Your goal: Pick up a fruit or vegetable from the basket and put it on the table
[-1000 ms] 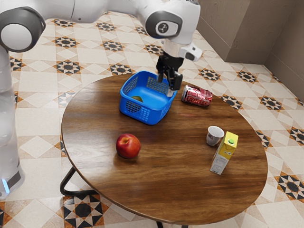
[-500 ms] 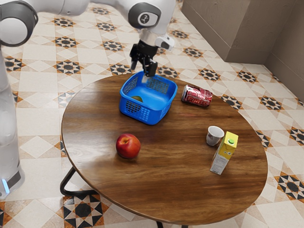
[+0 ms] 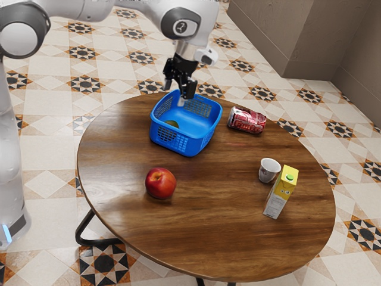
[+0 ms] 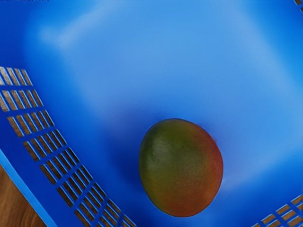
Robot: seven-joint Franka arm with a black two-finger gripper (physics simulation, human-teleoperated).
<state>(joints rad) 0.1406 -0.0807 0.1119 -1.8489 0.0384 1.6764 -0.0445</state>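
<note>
The fingers (image 3: 174, 93) stand apart, holding nothing, above the blue basket (image 3: 193, 126), where a green-and-red mango (image 4: 181, 168) lies.

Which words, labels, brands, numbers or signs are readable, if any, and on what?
No text reads for certain.
Red can: pale lettering, too blurred to read.
Yellow-and-white carton: printed marks, too small to read.
White cup: a dark mark, too small to make out.
Robot arm: dark round emblem with a pale ring and small mark, not legible.
</note>
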